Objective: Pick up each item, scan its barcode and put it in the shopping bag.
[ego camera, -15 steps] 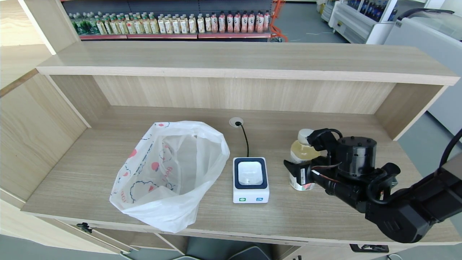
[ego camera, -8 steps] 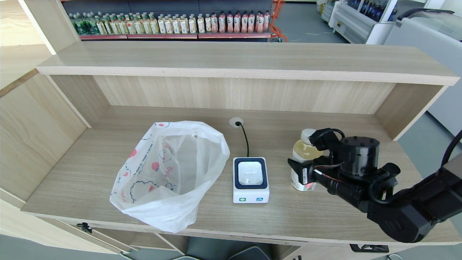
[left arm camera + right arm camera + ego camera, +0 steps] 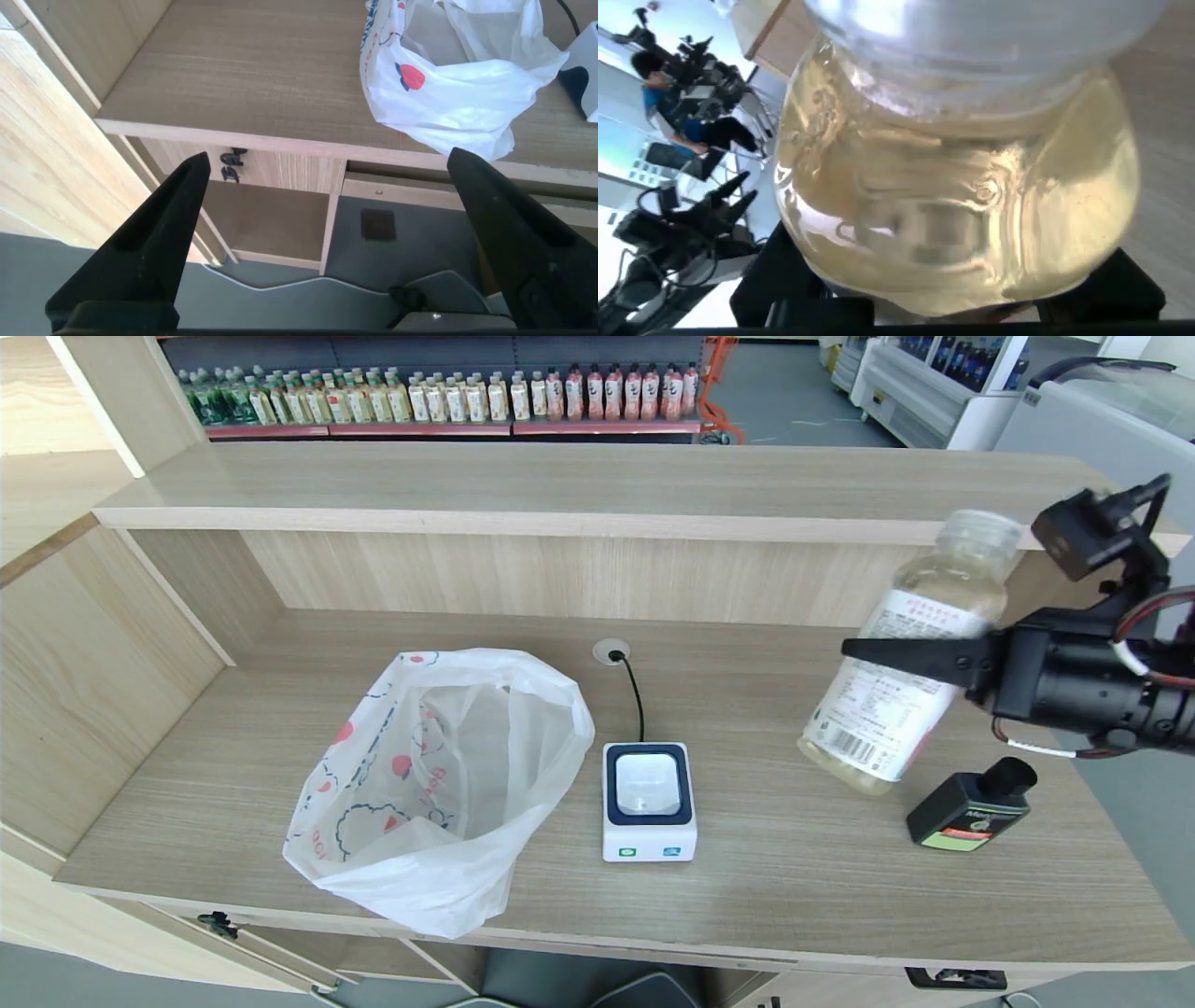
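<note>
My right gripper (image 3: 920, 658) is shut on a clear bottle (image 3: 910, 658) of pale yellow drink with a white label, held tilted in the air above the right side of the counter, barcode facing down and toward me. The right wrist view looks closely at the bottle (image 3: 957, 187). The white barcode scanner (image 3: 649, 800) with its dark-framed window sits mid-counter, left of the bottle. A white shopping bag (image 3: 439, 784) with red and blue prints stands open at the left; the bag (image 3: 458, 70) is also in the left wrist view. My left gripper (image 3: 327, 243) hangs open below the counter's front edge.
A small black bottle (image 3: 971, 800) with a green and red label lies on the counter under my right arm. The scanner's cable (image 3: 635, 695) runs back to a round hole. A raised wooden ledge (image 3: 635, 490) walls the counter at back and sides.
My right gripper has lifted the drink bottle off the counter, up and to the right, tilting it. The black bottle behind it has come into sight.
</note>
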### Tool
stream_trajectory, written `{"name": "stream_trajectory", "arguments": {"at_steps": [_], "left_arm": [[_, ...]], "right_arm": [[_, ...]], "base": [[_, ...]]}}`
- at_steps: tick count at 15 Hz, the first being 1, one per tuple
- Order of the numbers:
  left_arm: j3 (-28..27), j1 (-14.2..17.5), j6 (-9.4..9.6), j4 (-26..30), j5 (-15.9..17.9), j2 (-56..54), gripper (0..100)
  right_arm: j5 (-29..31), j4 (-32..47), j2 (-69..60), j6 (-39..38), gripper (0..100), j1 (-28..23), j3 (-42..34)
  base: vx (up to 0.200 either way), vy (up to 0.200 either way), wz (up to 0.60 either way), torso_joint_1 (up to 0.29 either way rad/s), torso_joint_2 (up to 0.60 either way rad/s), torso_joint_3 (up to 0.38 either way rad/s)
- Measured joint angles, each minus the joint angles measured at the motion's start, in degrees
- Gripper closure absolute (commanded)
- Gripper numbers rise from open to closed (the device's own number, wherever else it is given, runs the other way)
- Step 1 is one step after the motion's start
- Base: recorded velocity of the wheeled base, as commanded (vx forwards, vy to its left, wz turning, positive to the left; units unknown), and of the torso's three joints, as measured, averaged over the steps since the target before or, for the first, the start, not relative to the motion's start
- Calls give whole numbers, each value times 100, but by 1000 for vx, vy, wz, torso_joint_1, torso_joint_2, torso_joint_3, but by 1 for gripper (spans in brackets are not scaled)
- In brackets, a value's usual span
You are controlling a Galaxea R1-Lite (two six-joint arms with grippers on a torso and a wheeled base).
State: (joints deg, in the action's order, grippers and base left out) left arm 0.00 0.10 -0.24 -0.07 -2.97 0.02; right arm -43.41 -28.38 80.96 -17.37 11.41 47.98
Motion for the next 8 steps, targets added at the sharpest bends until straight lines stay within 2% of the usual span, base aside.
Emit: {"name": "stream_trajectory", "arguments": {"at_steps": [2, 4, 6, 8], "left_arm": [[0, 0, 2, 0, 0, 0, 0], [0, -5, 0, 0, -2, 0, 0], [0, -5, 0, 0, 0, 0, 0], [0, 0, 2, 0, 0, 0, 0]], "right_arm": [[-1409, 208, -588, -1052, 100, -489, 185], [-2194, 235, -968, -1586, 100, -614, 312], [-2970, 250, -1213, -1734, 100, -616, 354], [-3378, 257, -1418, -1883, 100, -489, 356]], "base": [[0, 0, 0, 0, 0, 0], [0, 0, 0, 0, 0, 0], [0, 0, 0, 0, 0, 0], [0, 0, 0, 0, 0, 0]]}}
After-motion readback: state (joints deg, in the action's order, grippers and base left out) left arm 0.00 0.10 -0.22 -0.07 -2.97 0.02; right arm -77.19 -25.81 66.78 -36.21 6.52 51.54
